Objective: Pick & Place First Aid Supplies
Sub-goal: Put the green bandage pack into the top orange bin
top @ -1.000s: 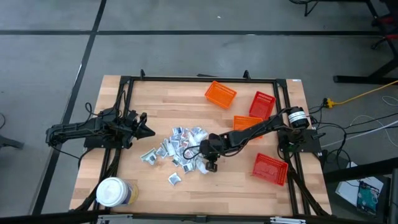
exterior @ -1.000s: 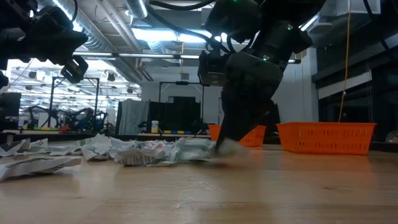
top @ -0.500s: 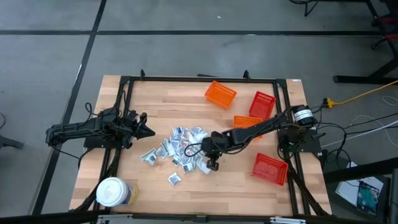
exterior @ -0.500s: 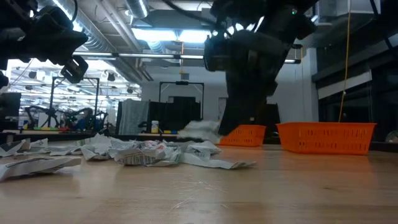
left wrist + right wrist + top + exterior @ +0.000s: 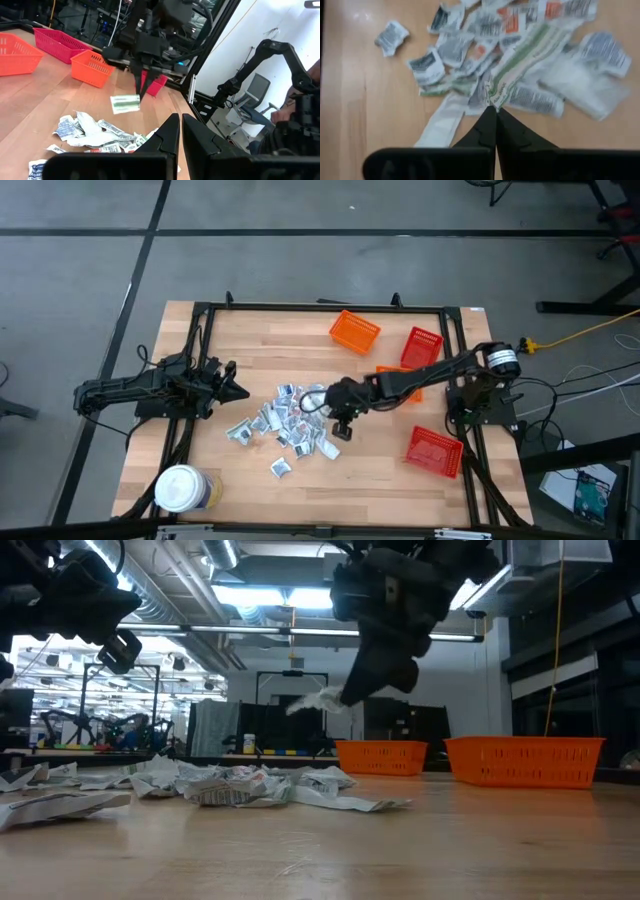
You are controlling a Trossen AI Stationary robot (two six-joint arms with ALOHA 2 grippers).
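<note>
Your right gripper point(image 5: 333, 406) hangs in the middle of the high view, above the right edge of the pile of small flat silvery-white sachets point(image 5: 285, 423) on the pale wooden table point(image 5: 250, 340). Its two dark fingers are pressed fully together and pinch one flat white sachet with green print point(image 5: 125, 104). In the low view this sachet point(image 5: 318, 701) is left of centre, well clear of the table and of the pile below.

For this step, keep the fingers tight, because only one edge of the sachet is pinched and the rest hangs free. Carry it slow and level toward the mesh baskets at the right side of the high view; I think the small orange mesh basket point(image 5: 397, 377) under the arm is the nearest. Open only when the sachet is above a basket's inside, not above the rim.

The sachet's long axis lies approx. horizontal, and its free end points away from the fingers toward frame left in the low view.

The left gripper point(image 5: 232, 389) waits at mid left of the high view, near the table's left edge; its fingers are nearly together w/ nothing between them.
</note>
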